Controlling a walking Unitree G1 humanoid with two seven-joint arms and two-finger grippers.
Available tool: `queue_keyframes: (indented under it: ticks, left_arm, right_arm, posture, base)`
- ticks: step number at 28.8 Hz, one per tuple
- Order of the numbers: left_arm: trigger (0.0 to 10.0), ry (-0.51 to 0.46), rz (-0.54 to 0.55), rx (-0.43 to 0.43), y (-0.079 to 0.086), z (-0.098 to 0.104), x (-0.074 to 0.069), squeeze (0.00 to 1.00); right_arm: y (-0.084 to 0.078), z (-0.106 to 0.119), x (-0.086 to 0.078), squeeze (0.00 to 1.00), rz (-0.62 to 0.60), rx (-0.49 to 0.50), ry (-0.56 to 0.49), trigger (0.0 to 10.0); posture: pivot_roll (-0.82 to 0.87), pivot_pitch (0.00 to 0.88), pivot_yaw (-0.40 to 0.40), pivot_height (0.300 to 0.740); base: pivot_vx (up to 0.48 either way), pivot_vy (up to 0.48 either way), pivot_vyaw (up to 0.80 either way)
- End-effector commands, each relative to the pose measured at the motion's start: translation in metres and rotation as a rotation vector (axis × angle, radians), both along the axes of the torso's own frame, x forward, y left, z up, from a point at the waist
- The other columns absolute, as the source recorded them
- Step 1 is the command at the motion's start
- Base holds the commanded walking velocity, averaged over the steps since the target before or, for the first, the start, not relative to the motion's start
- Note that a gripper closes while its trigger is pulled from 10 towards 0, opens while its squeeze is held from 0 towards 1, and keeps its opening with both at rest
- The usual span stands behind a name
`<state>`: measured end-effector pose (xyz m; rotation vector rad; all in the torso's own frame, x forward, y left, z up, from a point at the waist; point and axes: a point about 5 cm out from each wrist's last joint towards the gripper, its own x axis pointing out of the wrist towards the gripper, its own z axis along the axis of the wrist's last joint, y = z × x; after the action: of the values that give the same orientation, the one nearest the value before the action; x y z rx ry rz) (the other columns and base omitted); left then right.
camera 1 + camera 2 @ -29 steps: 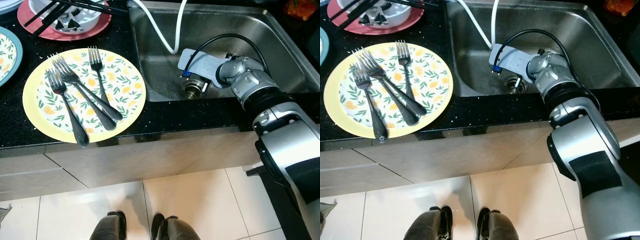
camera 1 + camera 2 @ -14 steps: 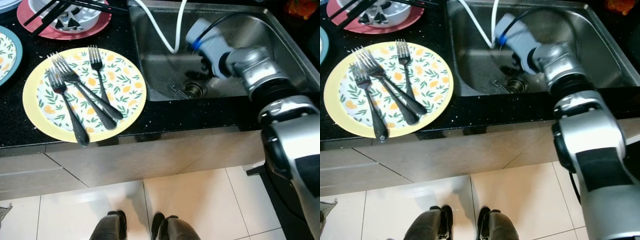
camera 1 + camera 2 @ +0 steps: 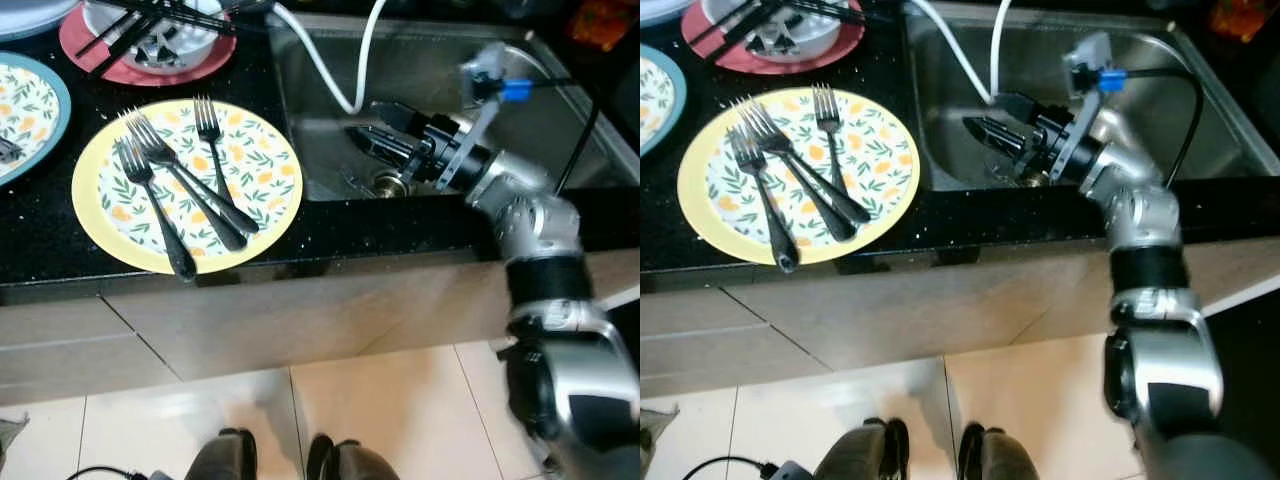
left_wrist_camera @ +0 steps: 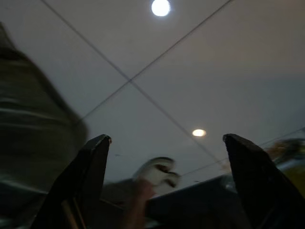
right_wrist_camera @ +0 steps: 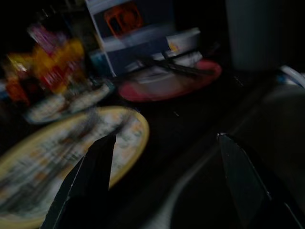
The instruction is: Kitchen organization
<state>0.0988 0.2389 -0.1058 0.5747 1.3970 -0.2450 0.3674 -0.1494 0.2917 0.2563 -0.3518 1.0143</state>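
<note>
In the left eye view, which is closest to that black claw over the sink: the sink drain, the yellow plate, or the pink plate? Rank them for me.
From the right gripper, held open above the sink:
1. Sink drain, just below it in the basin.
2. Yellow plate, on the counter to the robot's left, carrying four forks.
3. Pink plate, at the counter's far left corner, under a white bowl.

Occluded, cropped and blurred regions

Teal plate [image 3: 28, 108]: cut by the picture edge at 9 o'clock. Red plate [image 3: 150, 62] and bowl [image 3: 160, 30]: cut at 12 o'clock. Hose [image 3: 330, 75]: upper end leaves the picture. Orange item [image 3: 598, 22] at 1 o'clock: blurred, unidentifiable. Drain [image 3: 390, 183]: partly hidden behind the right gripper [image 3: 372, 135]. Right wrist view: dark, smeared; packets [image 5: 43, 62] unreadable. Left wrist view: blurred pale shape [image 4: 155, 174], unidentifiable.
</note>
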Motion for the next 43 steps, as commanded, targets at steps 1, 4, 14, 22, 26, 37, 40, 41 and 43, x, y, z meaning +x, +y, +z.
queue_keyframes:
  ticks: [1, 4, 14, 22, 26, 37, 40, 41, 43]
  left_arm:
    - [10.0, 0.010, -0.057, 0.100, 0.000, -0.002, -0.008, 0.00]
    - [10.0, -0.023, -0.045, 0.144, 0.002, -0.001, -0.006, 0.00]
    - [10.0, -0.327, 0.451, 0.024, 0.001, 0.001, -0.004, 0.00]
    - [10.0, -0.393, 0.453, -0.107, 0.007, 0.013, 0.034, 0.00]
    - [10.0, -0.384, 0.456, -0.127, 0.004, 0.012, 0.032, 0.00]
    - [10.0, -0.340, 0.446, -0.187, -0.006, 0.008, 0.029, 0.00]
    - [10.0, -0.330, 0.442, -0.195, -0.009, 0.007, 0.028, 0.00]
    - [10.0, -0.327, 0.443, -0.197, -0.009, 0.006, 0.027, 0.00]
    - [10.0, -0.318, 0.442, -0.199, -0.010, 0.006, 0.026, 0.00]
  right_arm:
    - [-0.005, -0.001, -0.007, 0.00, -0.013, 0.141, 0.004, 10.0]
    - [-0.002, -0.003, -0.009, 0.00, -0.018, 0.180, 0.016, 10.0]
    - [0.036, -0.018, -0.019, 0.00, -0.074, 0.292, 0.096, 10.0]
    - [0.048, -0.018, -0.024, 0.00, -0.110, 0.243, 0.091, 10.0]
    - [0.046, -0.014, -0.025, 0.00, -0.129, 0.241, 0.073, 10.0]
    - [0.037, -0.007, -0.024, 0.00, -0.242, 0.238, 0.066, 10.0]
    - [0.034, -0.003, -0.029, 0.00, -0.216, 0.227, 0.030, 10.0]
    - [0.033, -0.001, -0.032, 0.00, -0.199, 0.229, 0.016, 10.0]
    - [0.029, 0.005, -0.037, 0.00, -0.148, 0.287, -0.005, 10.0]
  posture:
    - [0.14, 0.152, -0.081, 0.740]
    - [0.14, 0.149, -0.077, 0.740]
    - [0.13, 0.118, -0.068, 0.740]
    - [0.13, 0.097, -0.066, 0.740]
    - [0.12, 0.085, -0.066, 0.740]
    - [0.12, 0.083, -0.061, 0.740]
    - [0.12, 0.086, -0.061, 0.740]
    - [0.11, 0.086, -0.060, 0.740]
    - [0.11, 0.087, -0.060, 0.740]
  base:
    - [0.000, 0.000, 0.00]
    - [0.000, 0.000, 0.00]
    - [0.000, 0.000, 0.07]
    - [0.000, 0.000, 0.76]
    - [0.000, 0.000, 0.77]
    - [0.000, 0.000, 0.27]
    - [0.182, 0.000, 0.00]
    - [0.274, 0.000, 0.00]
    - [0.277, 0.000, 0.00]
